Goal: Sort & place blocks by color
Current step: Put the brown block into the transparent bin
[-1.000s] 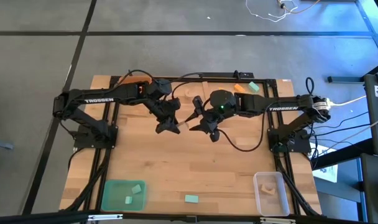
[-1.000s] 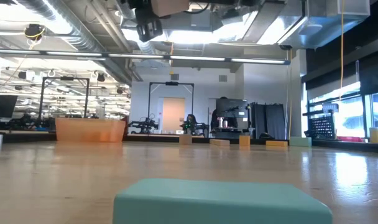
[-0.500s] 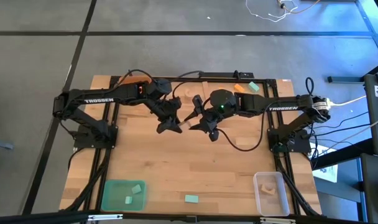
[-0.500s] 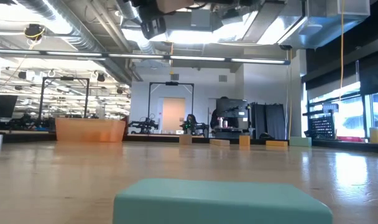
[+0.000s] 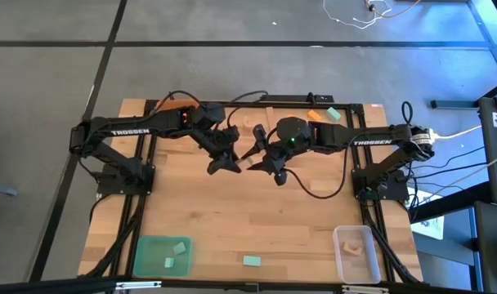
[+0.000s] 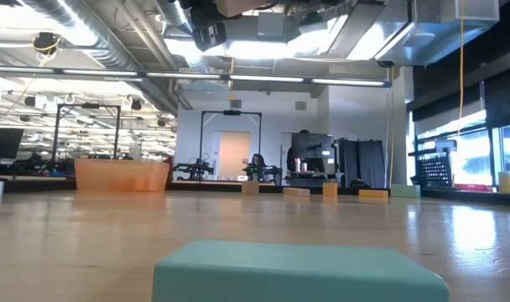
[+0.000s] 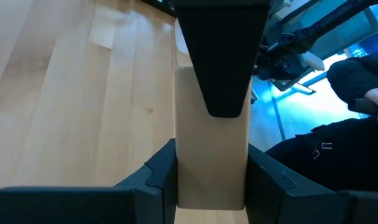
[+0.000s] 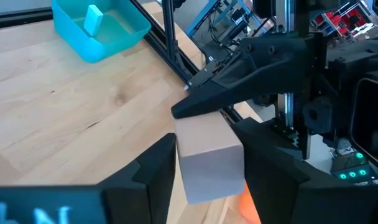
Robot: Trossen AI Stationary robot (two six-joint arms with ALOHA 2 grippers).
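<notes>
Pale wood block (image 7: 211, 155) sits mid-air above the worktop (image 5: 257, 220) centre-back, betw. the two arms, both end effectors at it at once. Left end effector (image 5: 222, 166) is clamped on one end of it, fingers (image 7: 155, 177) pressed to its sides in the left wrist view; right end effector (image 5: 261, 166) is closing on the other end, its fingers (image 8: 148, 168) either side of the block in the right wrist view, w/ the left one's dark tip lying over the top face. Rest of the blocks are on the worktop: one teal block (image 5: 251, 261) lies loose near the front edge, betw. the trays, same one fills the low view's foreground. Green tray (image 5: 142, 253) at front left holds two teal blocks (image 5: 181, 247); clear tray (image 5: 340, 245) at front right holds a wood block (image 5: 354, 244). Orange block (image 5: 319, 119) and another teal block (image 5: 333, 113) lie at the back right, just beside each other. Orange tray (image 6: 121, 174) stands at the back left. A person's dark sleeve (image 7: 357, 74) shows beyond the worktop in the left wrist view.
</notes>
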